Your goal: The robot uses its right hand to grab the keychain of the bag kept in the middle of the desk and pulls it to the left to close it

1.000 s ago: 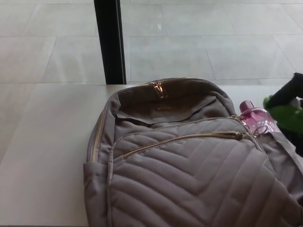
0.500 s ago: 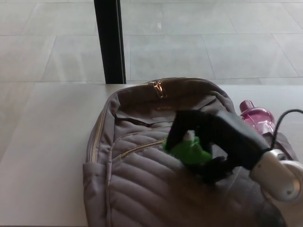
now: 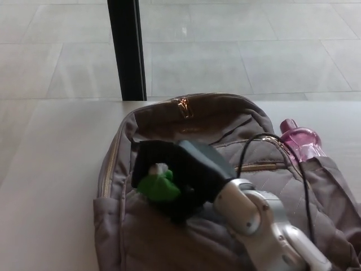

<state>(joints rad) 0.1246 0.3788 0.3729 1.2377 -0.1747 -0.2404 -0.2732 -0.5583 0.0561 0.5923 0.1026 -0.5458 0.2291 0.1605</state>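
Note:
A taupe quilted backpack (image 3: pixel 169 121) lies flat in the middle of the pale desk (image 3: pixel 51 186). My right hand (image 3: pixel 172 172), black with a small green thing in its fingers, is moving left over the left part of the front pocket, its silver forearm (image 3: pixel 265 220) coming in from the lower right. A short stretch of the pocket's gold zipper (image 3: pixel 262 167) shows to the right of the hand. The green thing is the keychain, and I have hold of it. A second gold zipper pull (image 3: pixel 185 106) sits at the top of the bag.
A pink bottle (image 3: pixel 302 141) sticks out of the bag's right side pocket. A black cable (image 3: pixel 248 148) loops over the bag from my forearm. A black post (image 3: pixel 125 48) stands behind the desk, with tiled floor beyond.
My right hand has swept from the bag's right edge, across the front pocket, to its left part. The bag has stayed in place and the fabric has bunched.

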